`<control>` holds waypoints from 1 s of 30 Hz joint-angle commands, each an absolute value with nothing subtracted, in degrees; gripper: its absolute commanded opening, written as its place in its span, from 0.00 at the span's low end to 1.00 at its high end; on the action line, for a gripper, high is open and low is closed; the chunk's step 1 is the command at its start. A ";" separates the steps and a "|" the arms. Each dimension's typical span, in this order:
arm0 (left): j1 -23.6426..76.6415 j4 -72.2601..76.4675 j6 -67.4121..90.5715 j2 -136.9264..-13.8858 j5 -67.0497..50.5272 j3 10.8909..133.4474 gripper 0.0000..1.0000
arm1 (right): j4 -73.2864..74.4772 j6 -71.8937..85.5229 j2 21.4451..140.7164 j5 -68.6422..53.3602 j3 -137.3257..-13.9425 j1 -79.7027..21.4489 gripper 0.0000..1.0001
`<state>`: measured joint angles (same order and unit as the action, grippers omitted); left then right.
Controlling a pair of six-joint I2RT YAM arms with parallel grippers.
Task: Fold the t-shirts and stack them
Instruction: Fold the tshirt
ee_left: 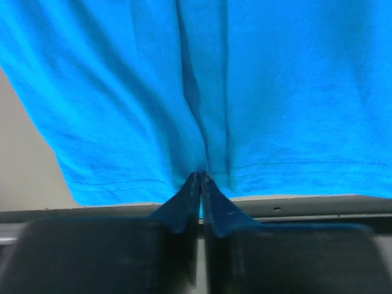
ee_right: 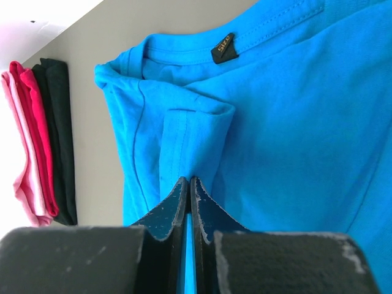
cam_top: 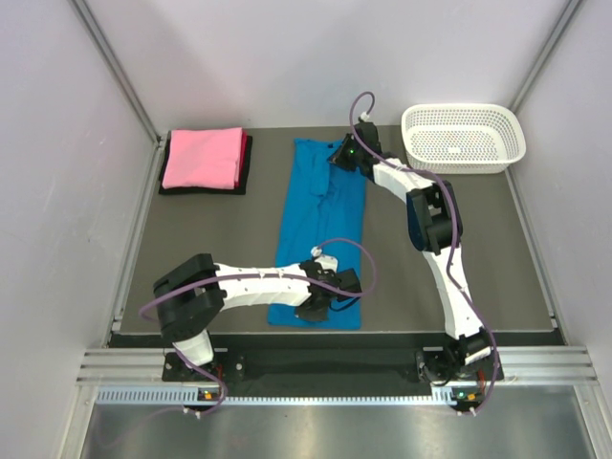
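A turquoise-blue t-shirt [cam_top: 320, 215] lies as a long narrow strip running from the far middle of the table toward the near edge. At its near hem, my left gripper [cam_top: 320, 311] is shut on the cloth; the left wrist view has the gripper [ee_left: 201, 179] pinching the stitched hem of the shirt [ee_left: 275, 92]. My right gripper [cam_top: 342, 155] is at the far collar end. In the right wrist view that gripper [ee_right: 188, 181] is shut on a folded sleeve edge of the shirt [ee_right: 306, 122]. A folded pink t-shirt [cam_top: 203, 158] rests on a folded dark t-shirt [cam_top: 247, 167] at the far left.
A white perforated basket [cam_top: 464, 137] stands at the far right corner. The dark grey table [cam_top: 459, 220] is enclosed by pale walls on three sides. The folded stack [ee_right: 37, 141] appears at the left edge of the right wrist view.
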<state>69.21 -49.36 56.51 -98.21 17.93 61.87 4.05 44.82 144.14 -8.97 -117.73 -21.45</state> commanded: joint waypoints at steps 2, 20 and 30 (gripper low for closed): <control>69.87 -50.98 57.39 -99.40 20.30 64.42 0.00 | 0.97 44.65 141.42 -9.67 -117.33 -20.92 0.00; 70.58 -55.01 60.20 -98.44 23.55 66.44 0.00 | -2.55 43.77 140.10 -10.55 -115.93 -19.34 0.00; 71.37 -54.58 59.06 -99.58 21.53 68.47 0.36 | -2.99 44.30 140.27 -10.72 -115.31 -19.25 0.00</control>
<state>70.52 -54.08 58.76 -99.26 21.89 66.78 0.30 44.64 144.07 -10.68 -115.48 -19.73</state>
